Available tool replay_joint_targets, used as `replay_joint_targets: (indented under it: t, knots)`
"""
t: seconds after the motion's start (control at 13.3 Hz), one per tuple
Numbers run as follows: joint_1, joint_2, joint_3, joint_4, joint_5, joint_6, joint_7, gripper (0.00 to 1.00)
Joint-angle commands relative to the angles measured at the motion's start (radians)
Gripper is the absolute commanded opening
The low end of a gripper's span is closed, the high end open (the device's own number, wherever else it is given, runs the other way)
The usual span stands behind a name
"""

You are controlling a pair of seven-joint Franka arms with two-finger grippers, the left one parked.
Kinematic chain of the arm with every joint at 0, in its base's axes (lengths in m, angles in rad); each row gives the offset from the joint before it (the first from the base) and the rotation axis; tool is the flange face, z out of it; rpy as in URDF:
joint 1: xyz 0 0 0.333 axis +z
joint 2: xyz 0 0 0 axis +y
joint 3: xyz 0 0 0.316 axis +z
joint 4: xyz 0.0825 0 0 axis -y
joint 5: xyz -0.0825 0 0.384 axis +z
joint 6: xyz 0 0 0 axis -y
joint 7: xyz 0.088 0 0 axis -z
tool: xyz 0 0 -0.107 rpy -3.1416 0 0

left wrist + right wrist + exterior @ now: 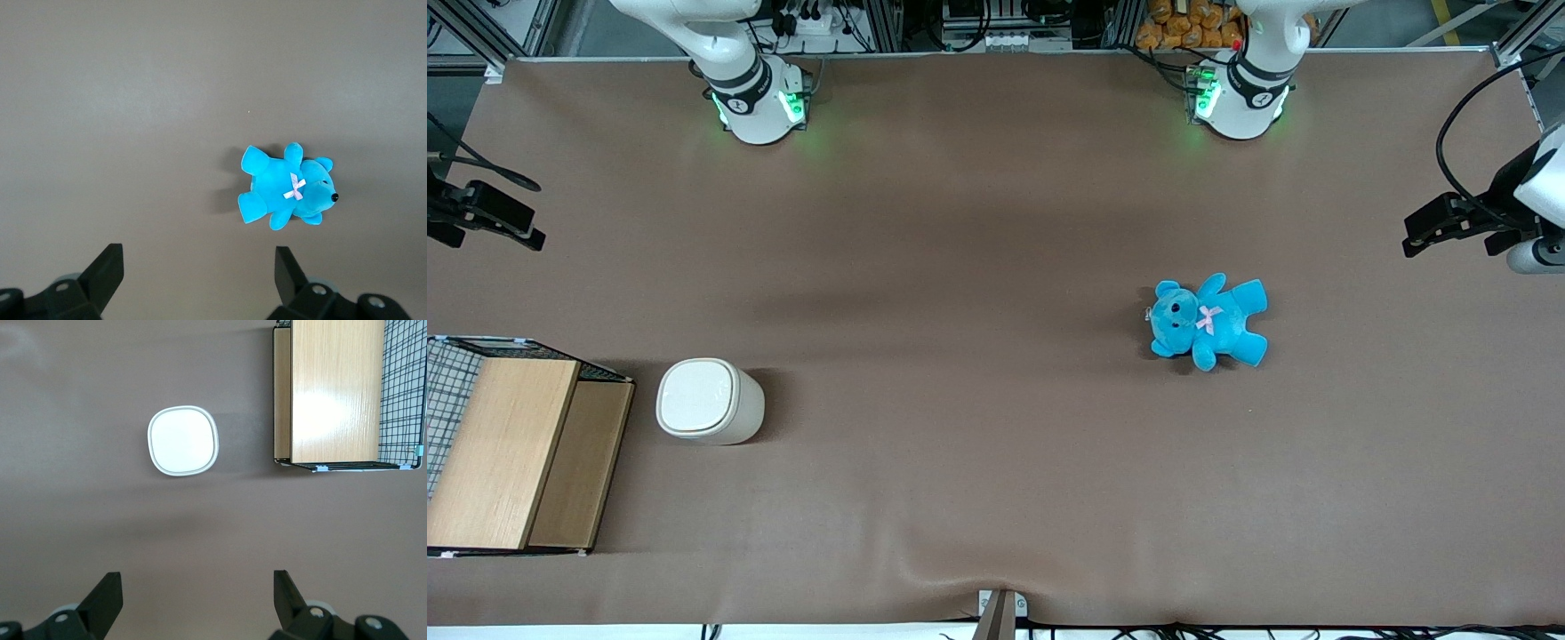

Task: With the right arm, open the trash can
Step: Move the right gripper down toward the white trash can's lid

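The trash can [710, 402] is a small cream-white bin with a rounded-square flip lid, which lies shut and flat. It stands upright on the brown table toward the working arm's end. In the right wrist view the trash can [183, 441] shows from above, well clear of the fingers. My right gripper [198, 587] is open and empty, high above the bare table and apart from the can. In the front view the right gripper [516, 218] shows as a black shape at the picture's edge, nearer to the front camera than the can.
A wooden box [516, 453] with a wire-mesh basket stands beside the trash can at the table's end; it also shows in the right wrist view [333, 390]. A blue teddy bear [1208, 320] lies toward the parked arm's end, and shows in the left wrist view [287, 193].
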Motion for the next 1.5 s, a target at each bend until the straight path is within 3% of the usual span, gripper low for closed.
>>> replay_joint_targets:
  t: [0.0, 0.68, 1.2, 1.43]
  knots:
    - [-0.003, 0.006, 0.008, 0.010, -0.018, -0.004, 0.017, 1.00]
    - [0.000, 0.081, 0.009, 0.012, -0.029, 0.017, -0.028, 1.00]
    - [0.004, 0.253, 0.010, 0.021, -0.032, 0.193, -0.041, 0.99]
    - [0.009, 0.299, 0.010, 0.022, -0.032, 0.221, -0.035, 0.62]
